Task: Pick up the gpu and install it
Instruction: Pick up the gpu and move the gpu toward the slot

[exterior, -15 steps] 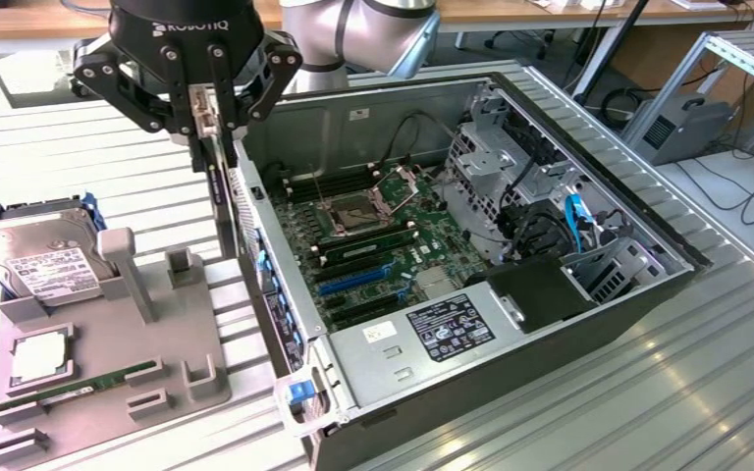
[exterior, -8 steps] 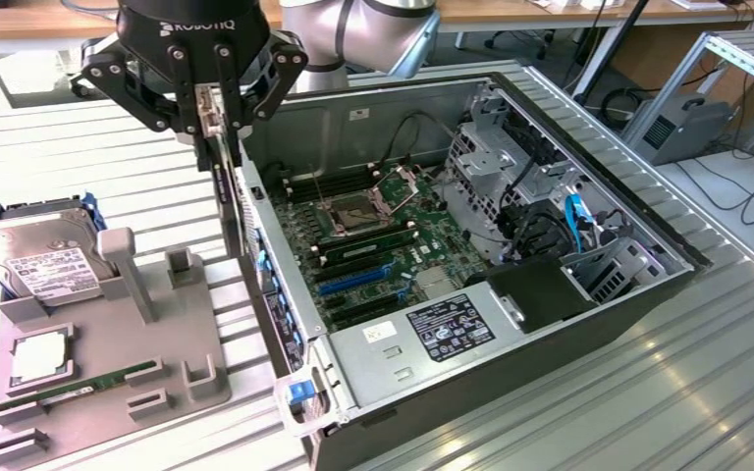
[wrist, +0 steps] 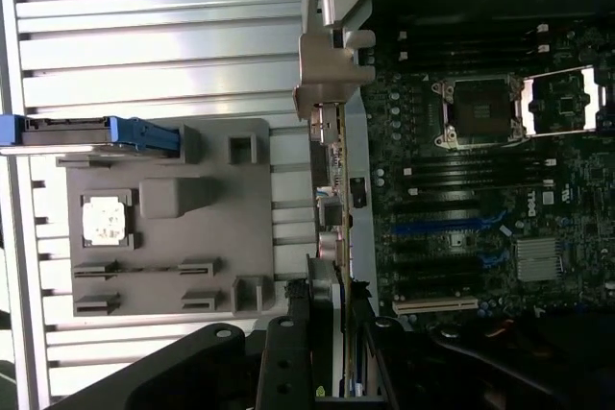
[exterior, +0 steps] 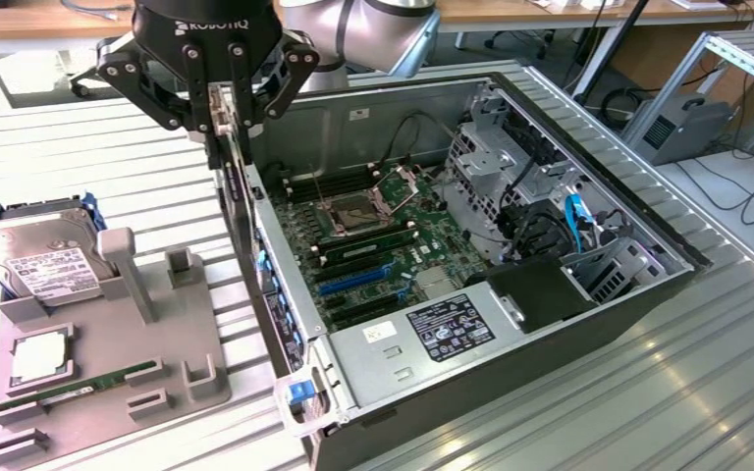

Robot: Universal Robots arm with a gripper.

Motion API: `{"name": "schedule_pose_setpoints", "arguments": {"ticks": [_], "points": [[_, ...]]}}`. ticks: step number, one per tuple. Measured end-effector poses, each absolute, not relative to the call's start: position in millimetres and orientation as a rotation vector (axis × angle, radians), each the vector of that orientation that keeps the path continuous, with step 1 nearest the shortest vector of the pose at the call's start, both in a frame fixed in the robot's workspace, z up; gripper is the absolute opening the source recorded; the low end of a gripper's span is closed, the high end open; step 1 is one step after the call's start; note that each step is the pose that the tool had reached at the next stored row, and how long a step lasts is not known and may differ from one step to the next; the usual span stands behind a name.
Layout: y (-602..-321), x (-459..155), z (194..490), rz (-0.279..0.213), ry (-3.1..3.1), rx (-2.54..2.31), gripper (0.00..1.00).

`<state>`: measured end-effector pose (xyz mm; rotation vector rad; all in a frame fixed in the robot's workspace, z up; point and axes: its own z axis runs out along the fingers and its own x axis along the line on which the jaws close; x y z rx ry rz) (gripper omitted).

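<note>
One gripper [wrist: 332, 357] holds one gpu [wrist: 329, 175] by one case [exterior: 391, 392].

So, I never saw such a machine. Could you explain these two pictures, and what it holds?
This is a robot arm ending in a pincer. One picture comes from a camera off the arm; the other from a camera on its wrist, looking along the pincer. The pincer is shut on the gpu, a thin card held edge-on at the edge of an open computer case. Beside it, a grey holder carries a hard drive, a processor chip and a green memory stick.
</note>
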<state>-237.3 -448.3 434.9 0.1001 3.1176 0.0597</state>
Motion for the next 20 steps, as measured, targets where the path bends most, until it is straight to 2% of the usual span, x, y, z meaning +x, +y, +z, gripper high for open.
{"name": "schedule_pose_setpoints", "arguments": {"ticks": [20], "points": [[-448.3, -223.0, 434.9, 0.060, 3.118, 0.100, 0.27]]}}
